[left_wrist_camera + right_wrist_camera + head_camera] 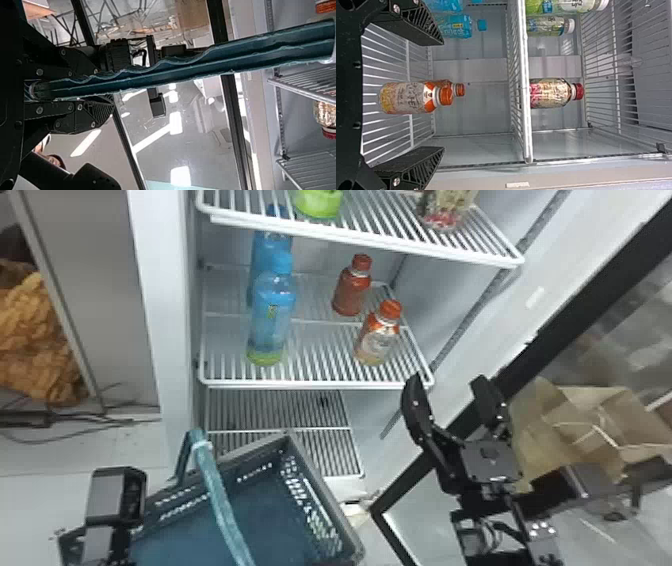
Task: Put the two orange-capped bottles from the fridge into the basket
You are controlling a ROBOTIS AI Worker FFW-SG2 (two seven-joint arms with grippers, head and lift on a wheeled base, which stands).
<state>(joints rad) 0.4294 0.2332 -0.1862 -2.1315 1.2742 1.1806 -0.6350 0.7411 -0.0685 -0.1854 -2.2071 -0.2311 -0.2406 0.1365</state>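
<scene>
The nearer orange-capped bottle [378, 339] is orange and white, seemingly yellowish at its base; the basket handle [220, 500] is teal.

The robot's right gripper [447, 380], at right of centre in the head view, is matte black, with two flat, angular fingers [414, 410]. Lattice ribs slant along their sides, and silvery screws [396, 181] dot their bases. Dark cables [494, 530] loop below, near pale round dots. At lower left, the left arm [106, 535] carries a boxy, charcoal casing [105, 495].
</scene>
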